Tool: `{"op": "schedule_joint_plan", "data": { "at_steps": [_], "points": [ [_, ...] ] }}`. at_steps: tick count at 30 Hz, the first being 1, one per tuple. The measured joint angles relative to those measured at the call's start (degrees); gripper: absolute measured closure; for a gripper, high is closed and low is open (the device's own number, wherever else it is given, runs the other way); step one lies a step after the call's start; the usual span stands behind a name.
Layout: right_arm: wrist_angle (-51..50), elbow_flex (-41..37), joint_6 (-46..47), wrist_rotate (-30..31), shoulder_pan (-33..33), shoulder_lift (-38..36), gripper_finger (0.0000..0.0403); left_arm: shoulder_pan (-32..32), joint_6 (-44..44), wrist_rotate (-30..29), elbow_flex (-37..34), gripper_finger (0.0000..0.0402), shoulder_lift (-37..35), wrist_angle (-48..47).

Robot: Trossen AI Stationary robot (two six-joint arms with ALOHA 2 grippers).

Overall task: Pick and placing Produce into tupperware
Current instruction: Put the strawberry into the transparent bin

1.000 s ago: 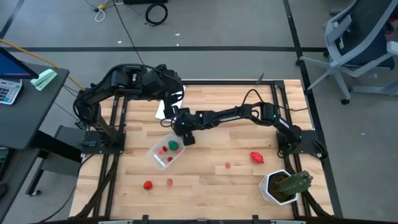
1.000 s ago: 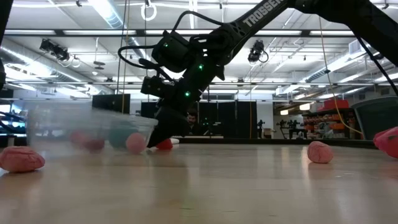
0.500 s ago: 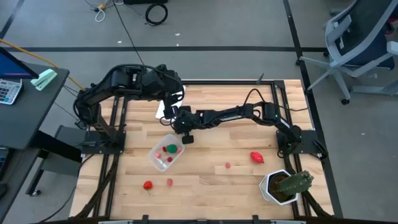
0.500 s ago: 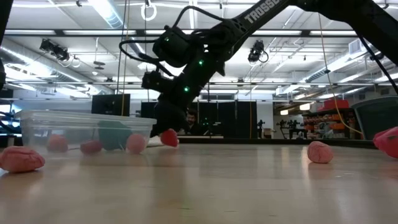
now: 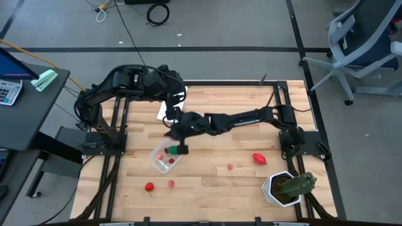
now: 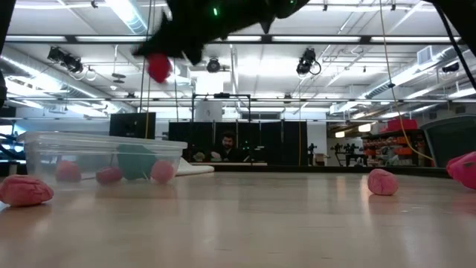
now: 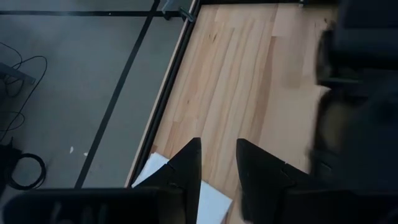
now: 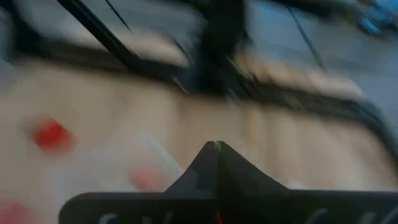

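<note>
The clear tupperware (image 5: 164,157) stands on the wooden table left of centre, with a green piece (image 5: 172,149) and pink and red pieces in it; it also shows in the low view (image 6: 97,156). My right gripper (image 5: 181,149) reaches over the box's right end, raised well above it, shut on a small red produce piece (image 6: 158,68). My left gripper (image 7: 219,146) hangs open and empty over the white panel (image 5: 163,111) at the table's far left. More produce lies loose on the table: a red piece (image 5: 259,159), a small pink one (image 5: 230,167), a red one (image 5: 149,186) and a pink one (image 5: 171,183). My right gripper holds the red piece (image 6: 158,68) at its fingertips, reaching in from the side. The piece hangs below the dark fingers, lifted clear of the table and high above the tupperware's rim. Motion blur hides which part of the piece the fingers are on.
A green cactus in a white pot (image 5: 287,187) stands at the near right corner. Black frame rails run along the table's left and right edges. In the low view, pink pieces lie at the left (image 6: 26,190) and right (image 6: 383,181).
My right gripper has risen from the table just right of the tupperware, carrying the red piece up with it. It has moved toward the table's near edge and a little left, and now stands over the box's right end.
</note>
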Motion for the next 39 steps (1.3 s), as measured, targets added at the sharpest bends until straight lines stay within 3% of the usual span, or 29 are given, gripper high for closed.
{"op": "schedule_joint_plan", "data": {
  "at_steps": [2, 5, 14, 32, 39],
  "points": [
    [7.2, 0.0, 2.6, -4.6, 1.6, 1.2, 0.0401, 0.0, -0.2, 0.0, 0.0, 0.0294, 0.0, 0.8],
    [14.2, 0.1, 3.4, -5.6, 4.4, 4.9, 0.0401, 0.0, -1.8, 0.0, 0.0, 0.0294, 0.0, 1.7],
    [20.5, -0.1, 2.5, 7.3, 7.2, 13.0, 0.0402, 0.0, -3.0, 0.0, 0.0, 0.0294, 0.0, 1.8],
    [19.6, -0.3, 7.9, 7.4, 7.2, 13.0, 0.0403, 0.0, -3.4, 0.0, 0.0, 0.0294, 0.0, 1.9],
    [17.0, -0.3, 7.3, 10.9, 7.6, 13.1, 0.0403, -0.1, -4.9, 0.0, 0.0, 0.0294, 0.0, 1.9]
  ]
}}
